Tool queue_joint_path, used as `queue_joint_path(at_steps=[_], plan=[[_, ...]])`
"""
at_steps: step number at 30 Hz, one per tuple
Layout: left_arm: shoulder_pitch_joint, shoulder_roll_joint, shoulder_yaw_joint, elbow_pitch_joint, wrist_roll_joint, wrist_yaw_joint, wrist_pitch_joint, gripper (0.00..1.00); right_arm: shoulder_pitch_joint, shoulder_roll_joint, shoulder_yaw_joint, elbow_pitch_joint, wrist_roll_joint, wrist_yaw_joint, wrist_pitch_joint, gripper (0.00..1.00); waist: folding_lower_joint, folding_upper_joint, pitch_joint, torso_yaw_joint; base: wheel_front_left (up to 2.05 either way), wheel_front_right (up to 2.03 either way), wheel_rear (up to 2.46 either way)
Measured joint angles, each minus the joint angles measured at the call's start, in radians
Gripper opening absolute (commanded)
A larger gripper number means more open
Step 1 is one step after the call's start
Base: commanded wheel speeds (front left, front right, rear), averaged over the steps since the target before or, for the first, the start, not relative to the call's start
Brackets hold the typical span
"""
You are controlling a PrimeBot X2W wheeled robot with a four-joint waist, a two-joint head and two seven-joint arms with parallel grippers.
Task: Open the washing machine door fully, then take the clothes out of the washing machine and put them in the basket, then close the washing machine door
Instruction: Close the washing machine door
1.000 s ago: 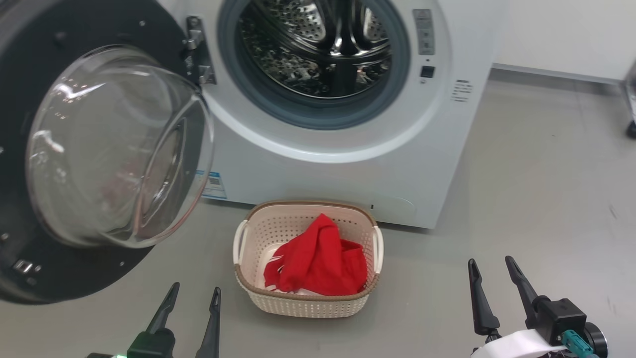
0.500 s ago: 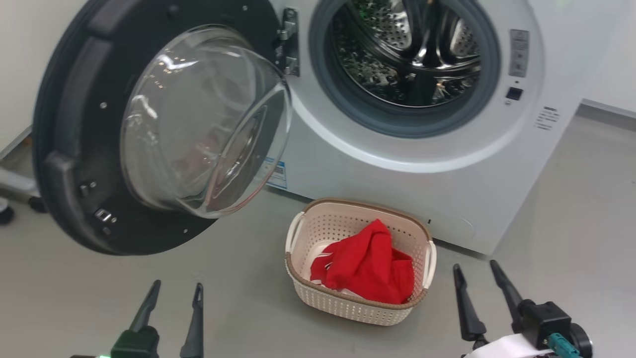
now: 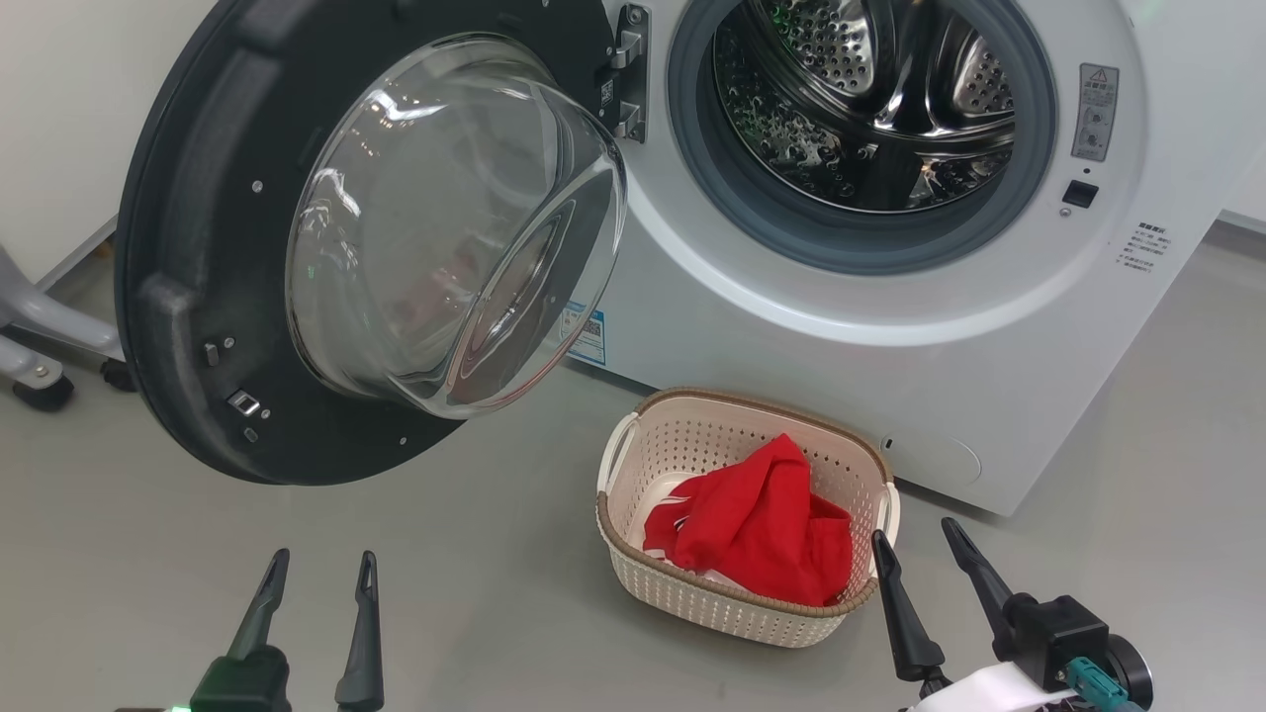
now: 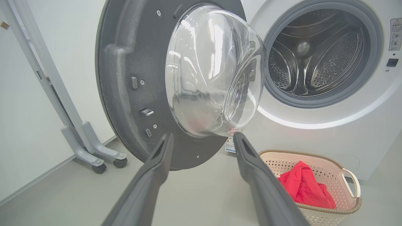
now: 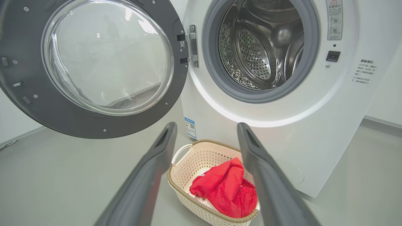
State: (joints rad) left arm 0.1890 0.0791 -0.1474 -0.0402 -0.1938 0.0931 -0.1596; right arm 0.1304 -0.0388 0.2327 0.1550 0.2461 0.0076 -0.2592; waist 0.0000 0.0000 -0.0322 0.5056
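Note:
The washing machine [image 3: 890,336] [image 4: 345,125] [image 5: 329,125] is white, and nothing shows inside its steel drum [image 3: 870,99]. Its door [image 3: 198,247] [image 4: 125,78] [image 5: 88,125] hangs swung out to the left, glass bowl [image 3: 455,227] bulging toward me. On the floor in front sits the cream basket [image 3: 732,603] [image 4: 333,169] [image 5: 188,169] holding the red clothes [image 3: 762,529] [image 4: 303,188] [image 5: 226,188]. My left gripper [image 3: 318,564] is open, low and below the door. The right gripper [image 3: 915,539] is open beside the basket's right end. Neither holds anything.
A grey wheeled stand [image 3: 40,336] [image 4: 91,147] stands left of the door against the white wall. Bare grey floor [image 3: 445,593] stretches between the grippers and to the right of the machine.
The head view has swung left, so the machine, door and basket sit further right in the picture and the wheeled stand has come in. Both grippers stay open and low.

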Motion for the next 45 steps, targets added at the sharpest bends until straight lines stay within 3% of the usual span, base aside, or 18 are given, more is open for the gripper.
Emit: queue_joint_path(at_steps=[7,8,9,10,11,12,17,20,29,37,45], plan=[[0.001,0.000,-0.003,-0.001,-0.001,0.000,0.000,1.00,0.000,0.000,0.001,0.004,0.007,-0.001,0.000,1.00,0.0000,0.0000,0.001,-0.001,0.00,0.00,0.00],[0.002,0.000,-0.005,-0.001,-0.001,0.000,0.000,0.91,-0.001,0.000,0.001,0.005,0.007,-0.001,0.000,1.00,0.0000,0.0000,0.001,-0.001,0.00,0.00,0.00],[0.002,0.000,-0.007,-0.001,-0.001,0.000,0.000,0.67,-0.001,0.000,0.001,0.006,0.008,-0.002,0.000,1.00,0.0000,0.0000,0.001,-0.001,0.00,0.00,0.00],[0.003,0.000,-0.008,-0.002,-0.001,0.000,0.000,0.32,-0.001,0.000,0.001,0.006,0.008,-0.002,0.000,1.00,0.0000,0.0000,0.001,-0.001,0.00,0.00,0.00],[0.003,0.000,-0.010,-0.002,-0.001,0.000,0.000,0.07,-0.001,0.000,0.001,0.006,0.008,-0.002,0.000,1.00,0.0000,0.0000,0.001,-0.001,0.00,0.00,0.00],[0.003,0.000,-0.010,-0.002,-0.001,0.000,0.000,0.00,-0.001,0.000,0.001,0.006,0.008,-0.002,0.000,1.00,0.0000,0.0000,0.001,-0.001,0.00,0.00,0.00],[0.006,-0.001,-0.013,-0.009,-0.009,0.000,0.000,0.00,-0.004,0.000,0.001,0.007,0.010,-0.003,0.000,1.00,0.0000,0.0000,0.001,-0.001,0.00,0.00,0.00],[0.006,-0.008,-0.013,-0.032,-0.074,-0.017,-0.012,0.00,-0.005,0.000,0.001,0.007,0.010,-0.010,0.000,1.00,0.0000,0.0000,0.002,-0.001,0.00,0.00,0.00],[-0.003,-0.032,0.002,-0.149,-0.603,-0.138,-0.042,0.00,-0.011,0.000,0.001,0.007,0.010,-0.010,0.000,1.00,0.0000,0.0000,0.003,0.001,0.00,0.00,0.00],[-0.010,-0.030,-0.046,-0.295,-1.012,-0.144,-0.090,0.00,-0.015,-0.001,-0.006,0.007,0.010,-0.020,0.000,1.00,0.0000,0.0000,0.008,0.005,0.00,0.00,0.00],[-0.166,-0.033,0.137,-0.393,-1.349,-0.182,-0.097,0.00,-0.015,-0.001,-0.011,0.006,0.006,-0.020,0.000,1.00,0.0000,0.0000,0.028,0.006,0.00,0.00,0.00]])
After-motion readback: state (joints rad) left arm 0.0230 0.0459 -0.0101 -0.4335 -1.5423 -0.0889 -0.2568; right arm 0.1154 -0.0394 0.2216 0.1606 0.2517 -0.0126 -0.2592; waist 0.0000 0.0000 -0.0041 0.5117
